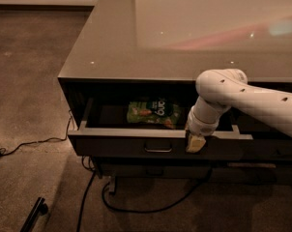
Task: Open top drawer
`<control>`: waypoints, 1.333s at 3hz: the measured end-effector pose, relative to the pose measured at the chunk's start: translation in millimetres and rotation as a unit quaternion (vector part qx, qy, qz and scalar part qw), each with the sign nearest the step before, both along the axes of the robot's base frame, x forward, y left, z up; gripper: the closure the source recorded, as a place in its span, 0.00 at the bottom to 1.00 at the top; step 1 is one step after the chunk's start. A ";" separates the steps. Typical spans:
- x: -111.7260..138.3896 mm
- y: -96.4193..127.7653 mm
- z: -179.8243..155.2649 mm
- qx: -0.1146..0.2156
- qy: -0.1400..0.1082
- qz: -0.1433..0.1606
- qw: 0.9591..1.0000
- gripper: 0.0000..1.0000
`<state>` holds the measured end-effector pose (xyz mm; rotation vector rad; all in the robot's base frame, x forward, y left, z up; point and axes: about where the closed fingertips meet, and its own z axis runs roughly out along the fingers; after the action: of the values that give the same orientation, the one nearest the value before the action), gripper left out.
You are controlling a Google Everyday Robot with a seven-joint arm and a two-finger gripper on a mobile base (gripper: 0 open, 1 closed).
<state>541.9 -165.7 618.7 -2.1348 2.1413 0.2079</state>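
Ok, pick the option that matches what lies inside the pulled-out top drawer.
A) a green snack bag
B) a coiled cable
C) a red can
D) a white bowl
A: a green snack bag lies on the floor of the open top drawer. The gripper sits at the drawer's front edge, just right of the handle.

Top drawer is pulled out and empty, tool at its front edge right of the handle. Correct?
No, the top drawer is not empty: the camera view shows a green snack bag lying inside. The rest holds: drawer pulled out, tool at its front edge, right of the handle.
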 end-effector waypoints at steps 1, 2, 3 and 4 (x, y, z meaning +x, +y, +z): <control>0.0 0.0 0.0 0.000 0.000 0.000 1.000 0.05; 0.0 0.0 0.0 0.000 0.000 0.000 1.000 0.00; -2.4 -0.8 0.0 0.009 -0.005 -0.001 1.000 0.00; -16.6 -3.1 7.7 0.012 -0.016 -0.002 1.000 0.00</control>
<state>525.3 -168.8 626.4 -2.1062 2.1138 0.1961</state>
